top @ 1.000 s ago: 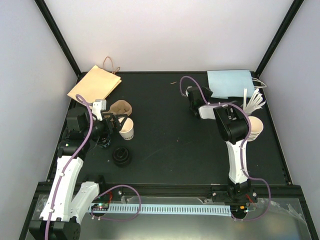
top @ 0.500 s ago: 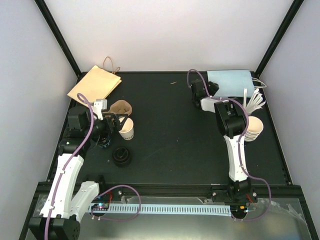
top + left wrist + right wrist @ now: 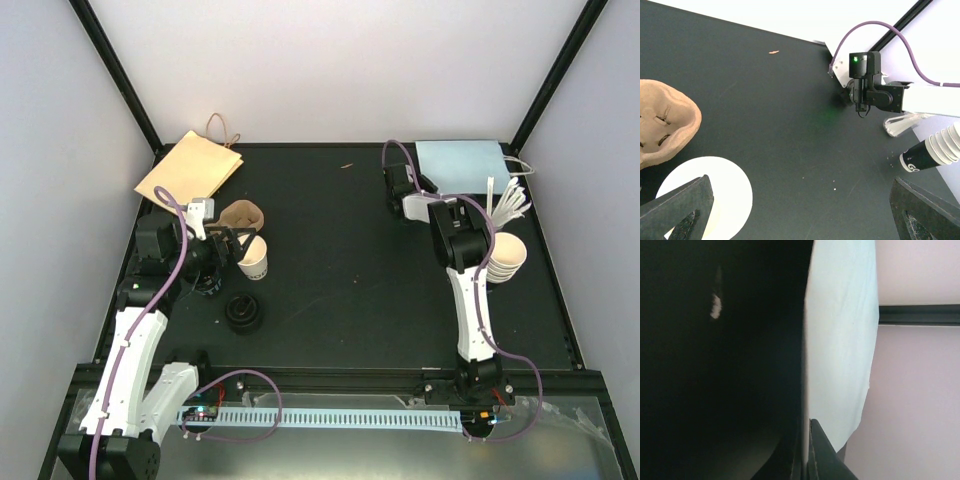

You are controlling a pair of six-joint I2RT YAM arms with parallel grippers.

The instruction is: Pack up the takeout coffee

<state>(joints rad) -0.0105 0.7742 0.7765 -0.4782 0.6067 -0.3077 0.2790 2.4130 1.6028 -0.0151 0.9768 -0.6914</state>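
Scanning top view: your left hand [image 3: 237,247] is spread wide, holding nothing, beside the takeout coffee [image 3: 254,260] at mid-left on the counter [image 3: 340,290]; no lid on it afaict. Right hand [image 3: 416,184] sits at the blue bag [image 3: 462,162], upper right. Left wrist: coffee's white top lower left, ungripped. Right wrist: fingers [image 3: 825,460] pinched shut on the blue bag's edge. Coffee's unpacked; bag prep only, imo.

Matt black table [image 3: 350,270]; smooth blue paper bag [image 3: 462,165].
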